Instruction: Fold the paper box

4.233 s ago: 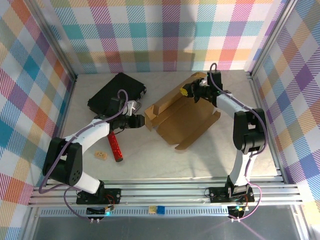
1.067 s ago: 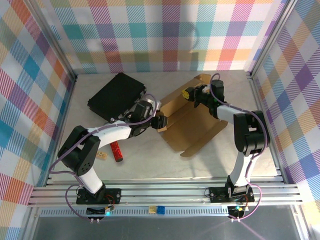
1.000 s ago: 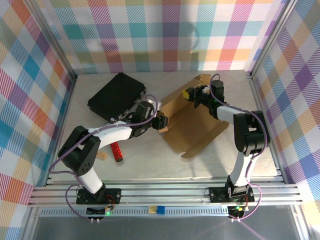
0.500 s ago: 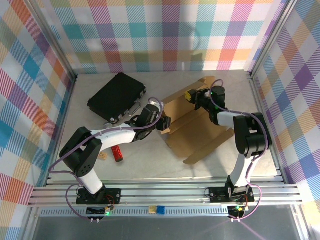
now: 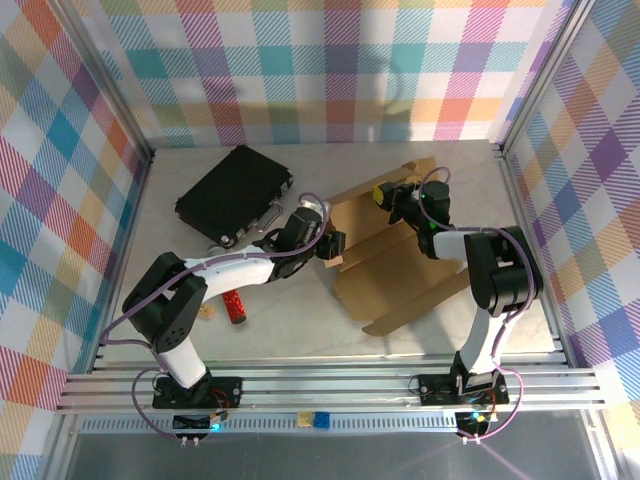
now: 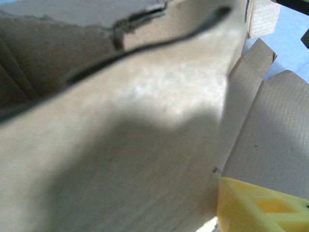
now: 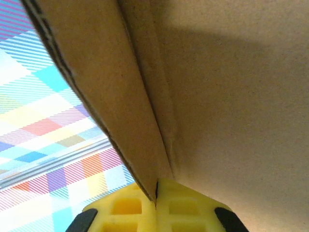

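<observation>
The paper box (image 5: 400,265) is a brown cardboard sheet with raised flaps, lying right of the table's centre. My left gripper (image 5: 333,245) is at the box's left edge, jaws apart. In the left wrist view a cardboard panel (image 6: 145,121) stands very close and hides one finger. The other yellow finger (image 6: 260,208) shows beside it. My right gripper (image 5: 383,192) is at the box's far end. Its yellow fingers (image 7: 125,212) are pressed together on the edge of a flap (image 7: 111,72).
A black flat case with a metal handle (image 5: 235,192) lies at the back left, close to my left arm. A red cylinder (image 5: 236,306) and a small tan piece (image 5: 205,312) lie nearer the front left. Metal frame rails and plaid walls enclose the table.
My left gripper has slid right along the box's left edge. The box has shifted right, its near end swinging toward the front right. My right gripper kept hold and moved slightly right.
</observation>
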